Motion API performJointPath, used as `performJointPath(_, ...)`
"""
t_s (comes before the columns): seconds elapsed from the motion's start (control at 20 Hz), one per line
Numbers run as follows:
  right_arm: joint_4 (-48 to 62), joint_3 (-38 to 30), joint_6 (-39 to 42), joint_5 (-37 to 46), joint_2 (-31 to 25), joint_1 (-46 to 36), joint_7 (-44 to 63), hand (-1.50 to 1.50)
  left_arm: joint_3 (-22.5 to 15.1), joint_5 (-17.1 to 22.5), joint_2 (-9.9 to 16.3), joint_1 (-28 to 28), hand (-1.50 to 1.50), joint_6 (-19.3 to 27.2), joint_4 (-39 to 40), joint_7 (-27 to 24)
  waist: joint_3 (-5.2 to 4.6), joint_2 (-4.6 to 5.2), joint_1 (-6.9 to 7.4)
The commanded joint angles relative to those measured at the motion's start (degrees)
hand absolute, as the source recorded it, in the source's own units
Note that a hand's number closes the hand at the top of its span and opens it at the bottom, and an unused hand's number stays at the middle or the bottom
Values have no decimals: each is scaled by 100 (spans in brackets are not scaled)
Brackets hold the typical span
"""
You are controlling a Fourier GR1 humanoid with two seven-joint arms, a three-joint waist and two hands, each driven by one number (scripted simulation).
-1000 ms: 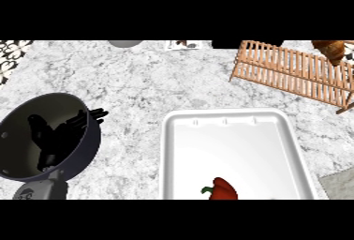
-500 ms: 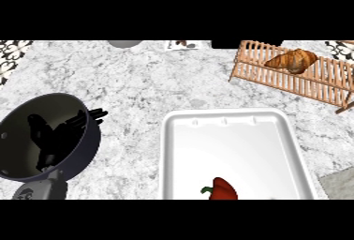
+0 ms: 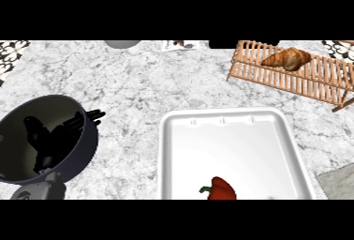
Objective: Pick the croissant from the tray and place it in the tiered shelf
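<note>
Now croissant on tiered shelf, tray apart

White-and-grey marble counter. Carrying a dark bowl right around the left hand, a white tray off to that hand's right. Also bearing a wooden shelf far right and beyond.

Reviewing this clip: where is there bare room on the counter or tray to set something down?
Most of the tray is bare; only a red pepper sits at its near edge. Open counter lies between the pan, the tray and the shelf. The near left is crowded: the left robot hand is at the pan. The croissant sits on the shelf's left part.
</note>
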Motion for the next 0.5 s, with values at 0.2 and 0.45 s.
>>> performJointPath(0.2, -186, -745, 788, -729, -1048, 590, 77, -150, 107, -145, 8, 286, 0, 184, 309, 281, -46, 16, -114)
performJointPath(0.45, -114, -1248, 1630, -1329, -1482, 1270, -197, -150, 117, -97, -46, 347, 0, 129, 188, 334, -44, 16, -104)
